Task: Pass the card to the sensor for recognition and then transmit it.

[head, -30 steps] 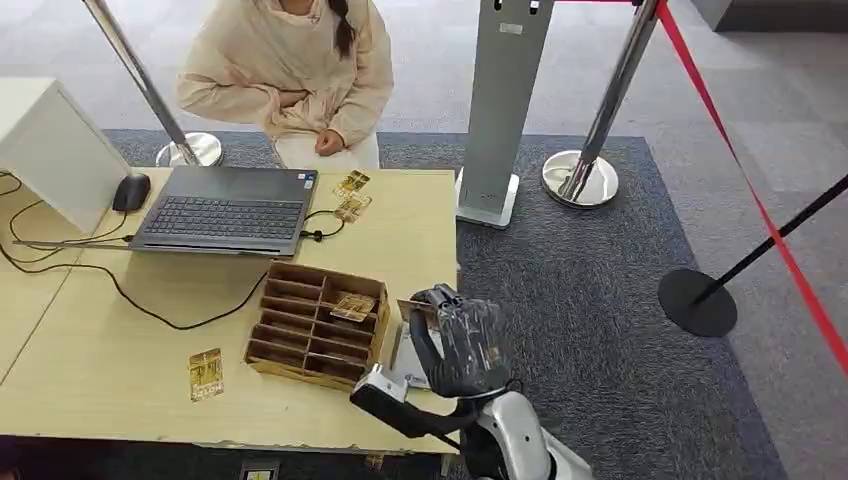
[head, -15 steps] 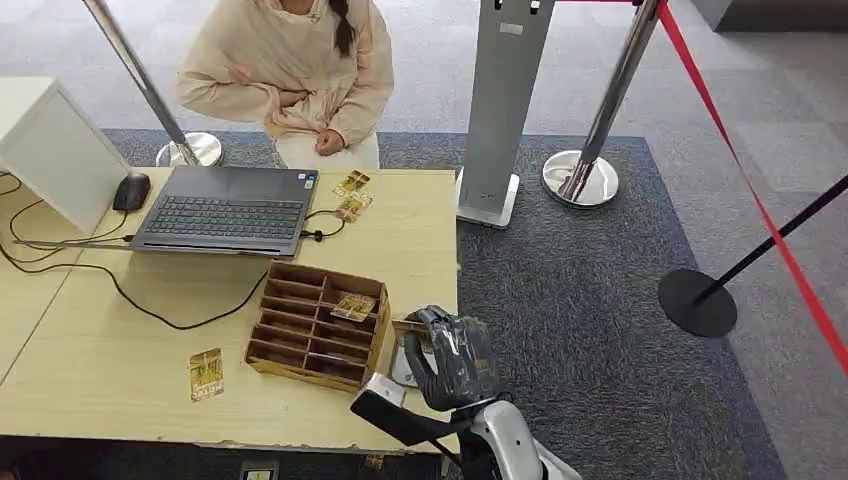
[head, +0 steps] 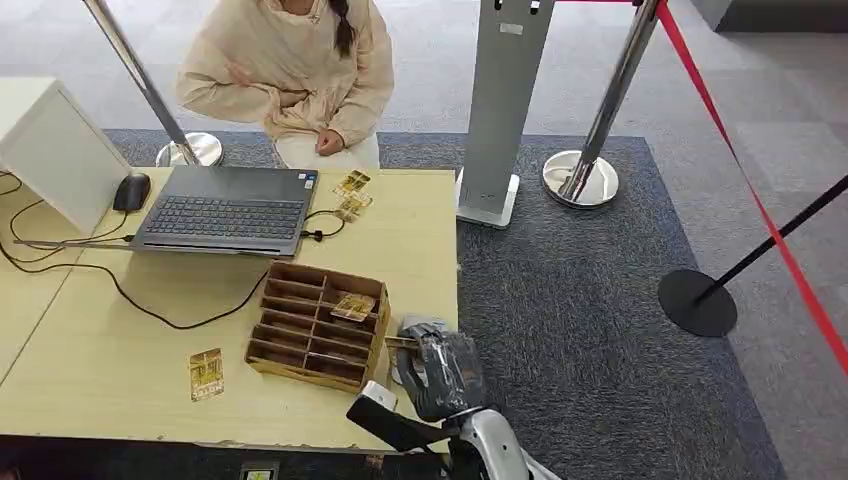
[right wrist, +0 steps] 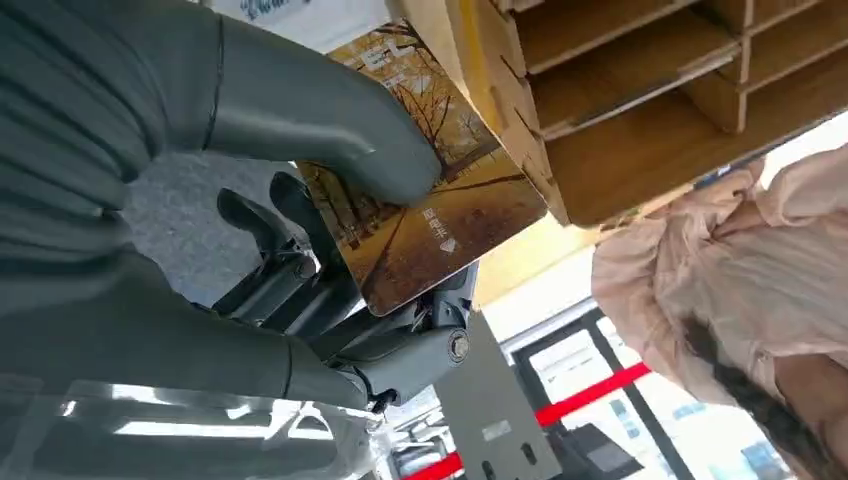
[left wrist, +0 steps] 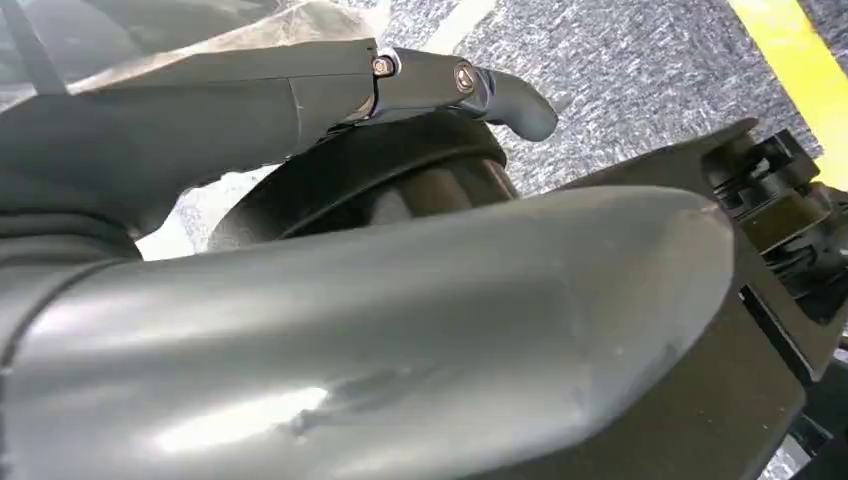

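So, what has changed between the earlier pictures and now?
The right hand, gripping the card, has come down and nearer the robot, over the sensor beside the wooden box. The loose cards, laptop and person stayed as they were.

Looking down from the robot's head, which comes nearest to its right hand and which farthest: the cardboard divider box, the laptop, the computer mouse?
From the right hand, which holds a card:
1. Cardboard divider box, right beside the hand on the table's near side.
2. Laptop, farther back, in front of the seated person.
3. Computer mouse, beyond the laptop's far corner, by the white box.
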You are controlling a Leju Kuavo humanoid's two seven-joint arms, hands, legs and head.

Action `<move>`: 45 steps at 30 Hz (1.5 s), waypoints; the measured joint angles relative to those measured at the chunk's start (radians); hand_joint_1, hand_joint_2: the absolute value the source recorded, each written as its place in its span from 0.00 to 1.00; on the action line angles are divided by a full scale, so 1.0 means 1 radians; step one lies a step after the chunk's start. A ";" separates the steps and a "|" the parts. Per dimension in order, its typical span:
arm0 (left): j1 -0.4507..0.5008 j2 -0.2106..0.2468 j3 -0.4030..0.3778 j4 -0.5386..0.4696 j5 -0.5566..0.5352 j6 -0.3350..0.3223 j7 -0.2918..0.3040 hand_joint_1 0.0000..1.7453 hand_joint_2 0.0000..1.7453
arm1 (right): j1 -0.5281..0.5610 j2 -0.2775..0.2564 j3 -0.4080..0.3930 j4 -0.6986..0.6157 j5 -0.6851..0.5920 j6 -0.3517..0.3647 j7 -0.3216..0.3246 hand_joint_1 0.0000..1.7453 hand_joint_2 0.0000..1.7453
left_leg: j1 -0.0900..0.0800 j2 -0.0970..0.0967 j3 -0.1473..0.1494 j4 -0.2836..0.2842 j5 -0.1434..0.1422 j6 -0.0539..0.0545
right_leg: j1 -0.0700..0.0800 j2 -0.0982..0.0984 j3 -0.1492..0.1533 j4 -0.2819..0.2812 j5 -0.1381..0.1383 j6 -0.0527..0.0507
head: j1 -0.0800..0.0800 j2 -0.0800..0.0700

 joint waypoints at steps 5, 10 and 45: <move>0.000 0.000 0.000 0.000 0.000 0.000 0.012 0.00 0.00 | 0.002 0.011 0.003 0.034 -0.021 -0.002 -0.011 0.93 1.00 | 0.000 0.000 0.000 0.000 0.000 0.000 | 0.000 0.000 0.000 0.000 0.000 0.000 | 0.000 0.000; 0.001 0.000 0.000 0.000 0.000 0.000 0.014 0.00 0.00 | 0.002 0.023 0.009 0.062 -0.035 -0.002 -0.014 0.93 1.00 | 0.000 0.000 0.000 0.000 0.000 0.000 | 0.000 0.000 0.000 0.000 0.000 0.000 | 0.000 0.000; 0.001 0.002 0.000 0.000 -0.001 0.000 0.027 0.00 0.00 | -0.017 0.027 0.015 -0.036 0.118 -0.027 0.054 0.91 1.00 | 0.000 0.000 0.000 0.000 0.000 0.000 | 0.000 0.000 0.000 0.000 0.000 0.000 | 0.000 0.000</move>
